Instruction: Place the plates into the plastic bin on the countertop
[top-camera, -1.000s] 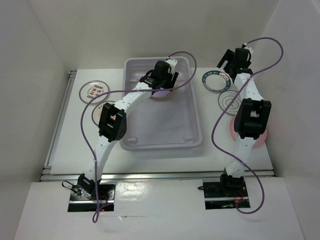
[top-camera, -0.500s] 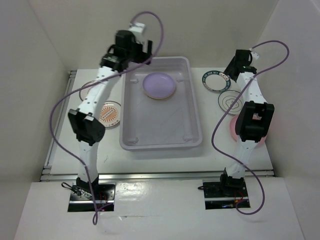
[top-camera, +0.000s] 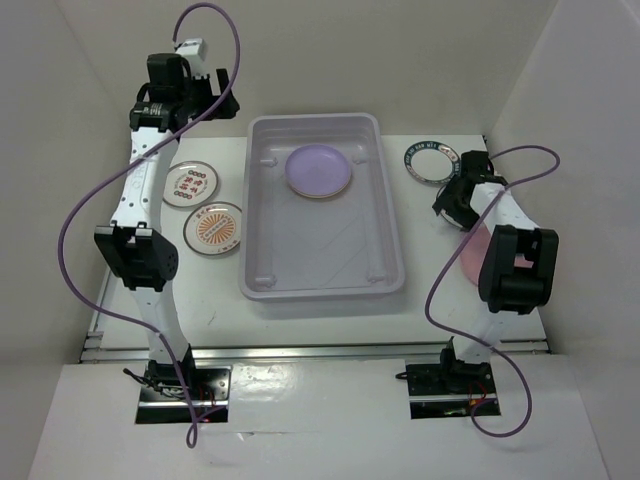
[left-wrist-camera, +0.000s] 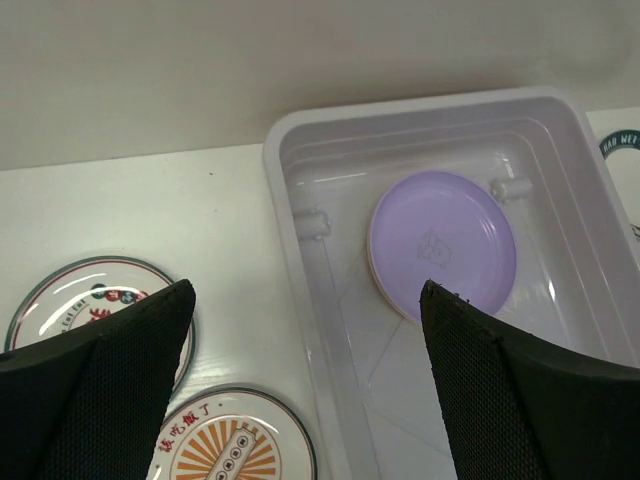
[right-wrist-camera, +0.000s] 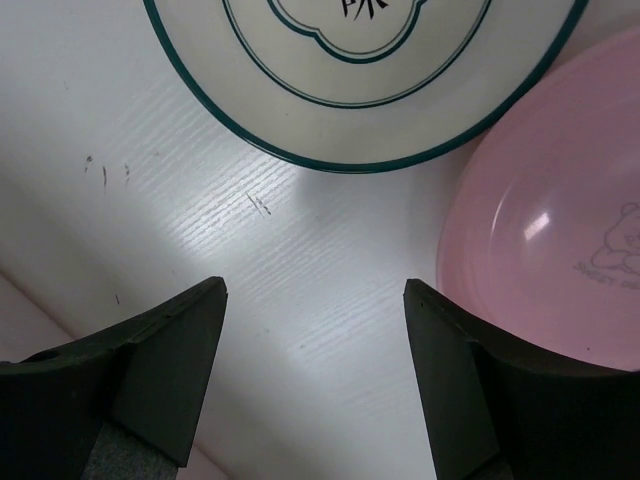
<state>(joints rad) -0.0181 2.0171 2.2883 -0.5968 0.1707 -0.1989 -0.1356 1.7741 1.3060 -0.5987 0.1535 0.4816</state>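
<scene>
Holding left gripper (left-wrist-camera: 305, 290) high at ten o'clock, right gripper (right-wrist-camera: 315, 285) low at three, both spread empty, we counted one bin (top-camera: 380, 270), one lavender plate (top-camera: 319, 171) inside, five plates (top-camera: 214, 228) outside.

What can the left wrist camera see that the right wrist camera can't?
Only the left wrist view shows the plastic bin with the lavender plate lying in it, plus the red-marked plate and the orange sunburst plate beside it. Only the right wrist view shows the line-drawing plate and the pink plate, close up. Both show the white countertop, and each shows its own arm's tool: the left end effector and the right end effector, both open and empty.
</scene>
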